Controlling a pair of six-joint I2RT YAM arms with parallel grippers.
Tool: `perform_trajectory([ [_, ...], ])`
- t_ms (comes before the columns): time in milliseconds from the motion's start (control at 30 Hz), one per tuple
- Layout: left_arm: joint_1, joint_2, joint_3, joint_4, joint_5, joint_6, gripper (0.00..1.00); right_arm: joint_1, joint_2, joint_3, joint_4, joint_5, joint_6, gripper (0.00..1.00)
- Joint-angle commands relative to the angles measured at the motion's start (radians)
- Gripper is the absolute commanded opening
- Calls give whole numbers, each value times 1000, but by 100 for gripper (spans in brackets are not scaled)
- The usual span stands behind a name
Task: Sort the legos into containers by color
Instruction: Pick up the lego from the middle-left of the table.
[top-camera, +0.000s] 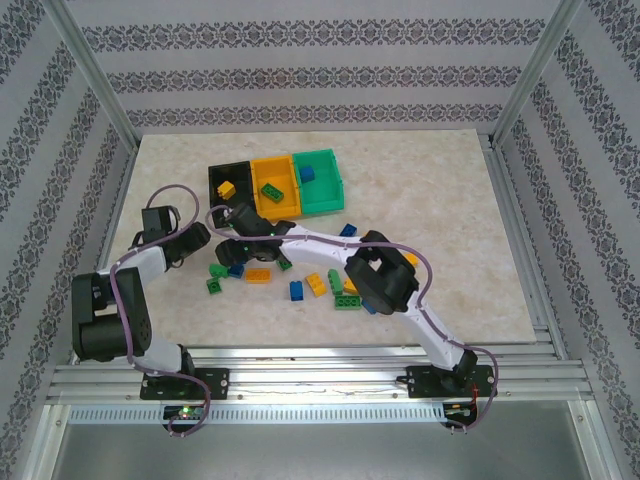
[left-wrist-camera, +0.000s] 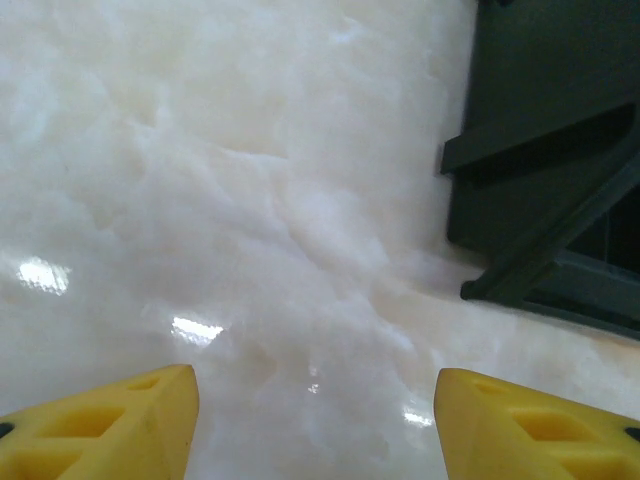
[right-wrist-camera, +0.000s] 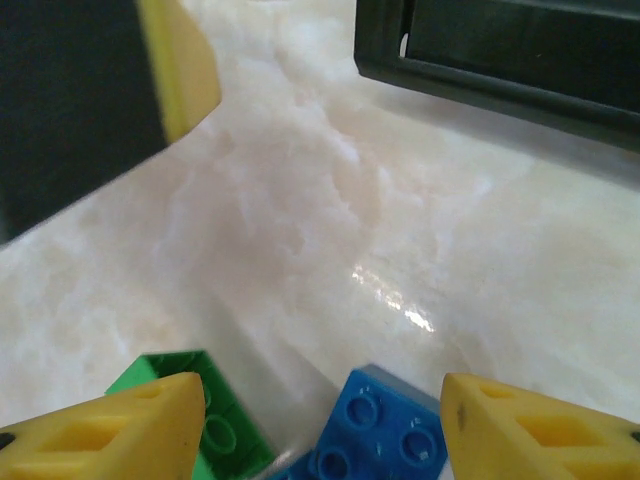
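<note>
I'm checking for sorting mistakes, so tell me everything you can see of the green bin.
The green bin is a small, open-top rectangular box that looks like smooth plastic. It sits upright on the table, toward the far side, at the right end of the three-bin row, with its left wall against the yellow-orange bin. One blue brick lies inside, near the far left corner. The rest of its floor looks bare.

Even, bright overhead light is seen throughout; only short, soft shadows are thrown on the desk (top-camera: 440, 190). Top view is rendered sharp. In the left wrist view the desk is washed out, with small glare spots left of the black bin (left-wrist-camera: 545, 130), whose edges are softened. In the right wrist view a glare streak is caught below that bin.
</note>
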Motion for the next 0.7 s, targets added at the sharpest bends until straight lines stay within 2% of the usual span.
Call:
perform_trajectory([
  [0,1,-76,-64,174,2,-54,63,25,53,80,-121,112,-31,64],
  [100,1,-105,-102,236,-7,-62,63,31,86,115,-180,143,-29,64],
  [300,1,-115,-112,256,7,-59,63,35,95,85,-208,178,-22,57],
  [533,1,-151,-173,345,44,-89,63,36,32,-56,-186,245,-20,58],
  [667,0,-164,-190,382,64,-107,62,19,24,-89,-157,214,1,55],
])
